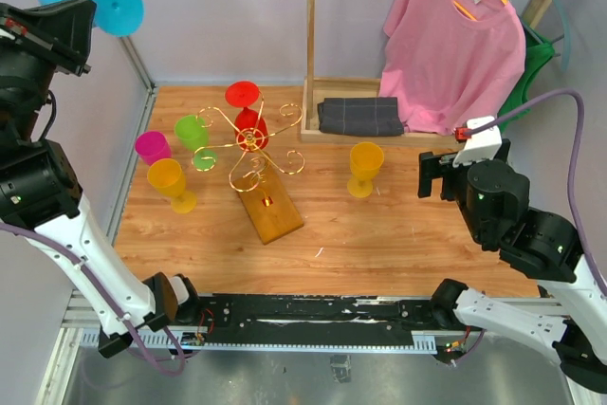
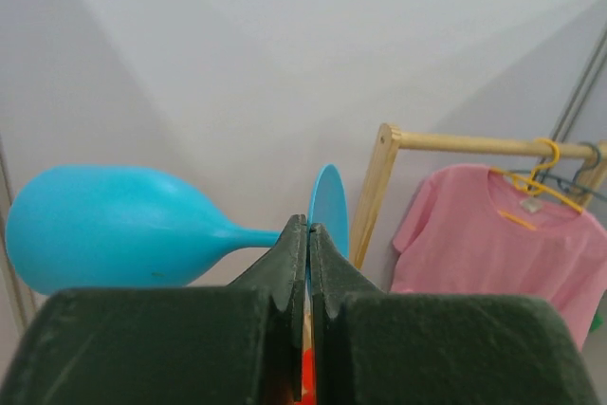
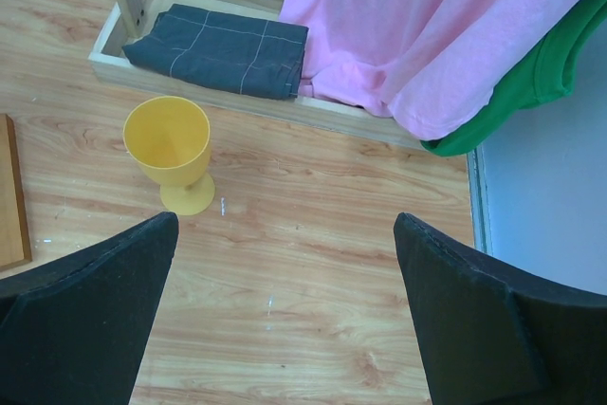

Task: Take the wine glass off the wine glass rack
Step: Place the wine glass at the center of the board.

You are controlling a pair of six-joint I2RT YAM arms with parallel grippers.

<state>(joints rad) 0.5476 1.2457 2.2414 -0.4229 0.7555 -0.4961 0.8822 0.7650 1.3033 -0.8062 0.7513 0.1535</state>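
The left tool (image 2: 305, 234), clamped on the blue wine glass (image 2: 114, 225), holds it clear of the wine glass rack (image 1: 248, 144); the right tool (image 3: 285, 310) is apart; setting down remains.

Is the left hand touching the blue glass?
Touching. The left wrist view shows the left hand shut on the blue glass at its stem.
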